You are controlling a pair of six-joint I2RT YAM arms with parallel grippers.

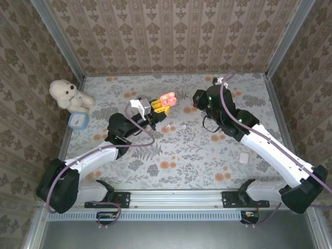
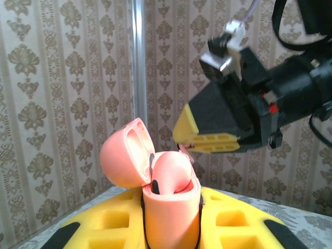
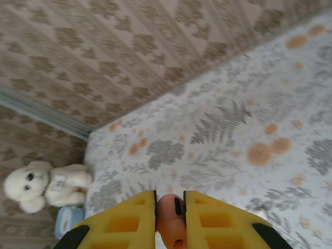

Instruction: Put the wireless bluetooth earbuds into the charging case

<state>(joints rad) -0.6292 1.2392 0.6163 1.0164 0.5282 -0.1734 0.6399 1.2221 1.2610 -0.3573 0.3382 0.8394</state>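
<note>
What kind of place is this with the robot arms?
Probably a robot test booth, not a real room: two black-and-white robot arms stand on a metal rail, patterned wallpaper panels close in a flower-printed table, and a fluffy white teddy bear sits in one corner.

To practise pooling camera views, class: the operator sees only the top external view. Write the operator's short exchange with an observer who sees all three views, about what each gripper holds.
Operator: What is the right gripper carrying?
Observer: In the right wrist view, the right gripper is shut on an orange-pink earbud.
Operator: Is anything inside the case?
Observer: In the left wrist view, the left gripper holds the charging case upright with its lid hinged back. A second earbud sits in it.
</note>
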